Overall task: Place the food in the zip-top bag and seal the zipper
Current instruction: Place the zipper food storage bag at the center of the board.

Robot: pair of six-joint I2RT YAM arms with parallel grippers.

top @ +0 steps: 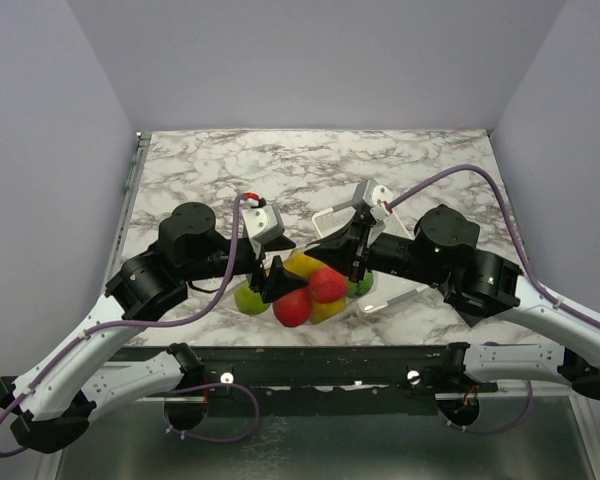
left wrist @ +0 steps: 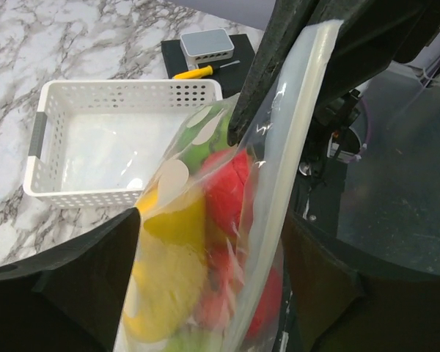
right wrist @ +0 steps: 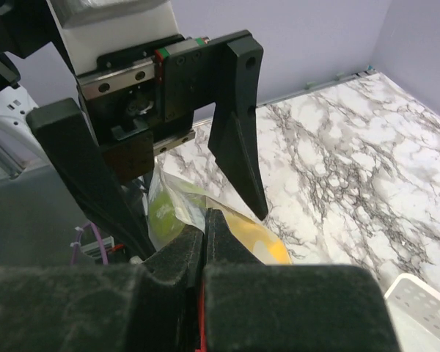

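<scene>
the see-through crinkly plastic zip-top bag sits at the lower centre of the top view, already packed with small glossy toy fruits. the right end effector is clamped together on the bag's upper edge to keep it up, so the left end effector, fingers apart, can straddle the pale press-strip zipper. we judge that sealing comes next. the white slotted plastic basket lies behind on the marble counter.

Left arm: elbow bent, reaching inward.
Left gripper: jaws apart, pointing right.
Right arm: bent, reaching inward, facing the left.
Right gripper: fingers pressed together, pinching the zip-top bag.
</scene>
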